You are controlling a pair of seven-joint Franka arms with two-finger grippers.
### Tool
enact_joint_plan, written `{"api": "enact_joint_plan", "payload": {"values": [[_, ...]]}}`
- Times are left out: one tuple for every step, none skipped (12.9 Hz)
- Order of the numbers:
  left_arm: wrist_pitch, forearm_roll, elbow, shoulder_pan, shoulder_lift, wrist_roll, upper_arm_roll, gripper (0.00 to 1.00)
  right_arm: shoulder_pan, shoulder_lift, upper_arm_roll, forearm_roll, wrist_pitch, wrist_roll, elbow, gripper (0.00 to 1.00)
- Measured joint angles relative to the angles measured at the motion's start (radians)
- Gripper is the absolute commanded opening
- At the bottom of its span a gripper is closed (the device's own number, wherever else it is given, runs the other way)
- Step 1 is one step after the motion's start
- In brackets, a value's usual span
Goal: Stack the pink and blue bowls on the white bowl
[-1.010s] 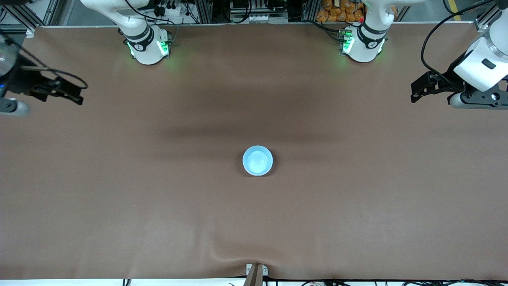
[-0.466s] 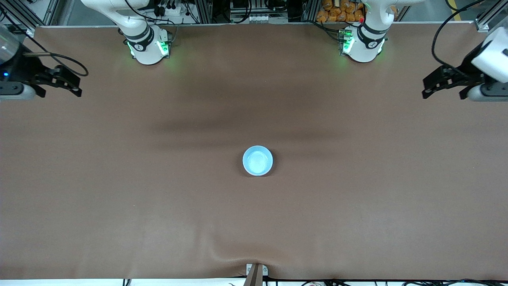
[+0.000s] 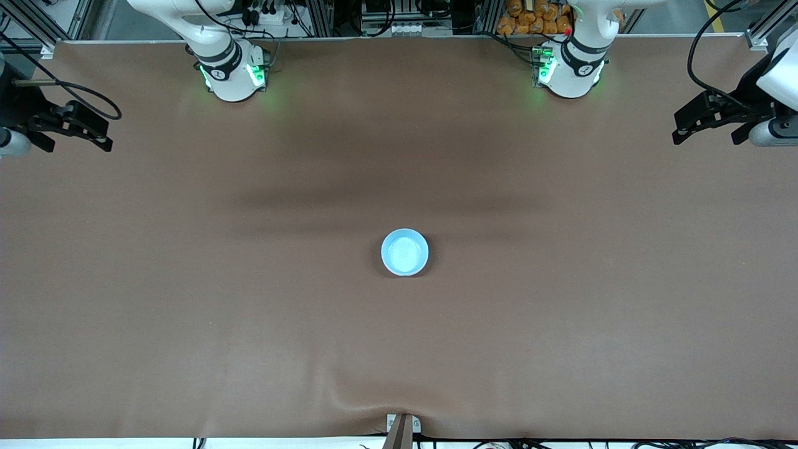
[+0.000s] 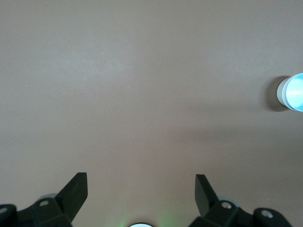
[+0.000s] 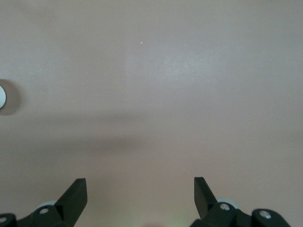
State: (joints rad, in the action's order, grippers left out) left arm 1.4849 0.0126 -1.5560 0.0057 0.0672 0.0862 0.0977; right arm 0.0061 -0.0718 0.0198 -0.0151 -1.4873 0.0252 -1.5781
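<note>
A light sky blue bowl [image 3: 404, 252] sits in the middle of the brown table. From above only this bowl shows; the pink bowl and the white bowl are hidden or out of view. In the left wrist view the blue bowl [image 4: 294, 92] shows a pale outer wall below its rim. Its edge [image 5: 2, 97] just shows in the right wrist view. My left gripper [image 3: 707, 132] is open and empty over the left arm's end of the table; it also shows in its own wrist view [image 4: 141, 182]. My right gripper [image 3: 75, 138] is open and empty over the right arm's end; it also shows in its own wrist view [image 5: 140, 184].
The two arm bases [image 3: 234, 72] [image 3: 570, 68] stand along the table's edge farthest from the front camera. The brown table cover [image 3: 399, 349] has a wrinkle near a clamp [image 3: 402, 427] at the nearest edge.
Both grippers have drawn outward toward their ends of the table and toward the bases' edge, staying open. The blue bowl has not moved.
</note>
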Motion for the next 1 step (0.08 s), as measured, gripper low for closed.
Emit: {"api": "enact_joint_plan", "payload": {"values": [[-0.001, 0.0, 0.0, 0.0, 0.0, 0.0, 0.0, 1.0, 0.0, 0.0, -0.004, 0.0, 0.0, -0.001, 0.0, 1.0]]}}
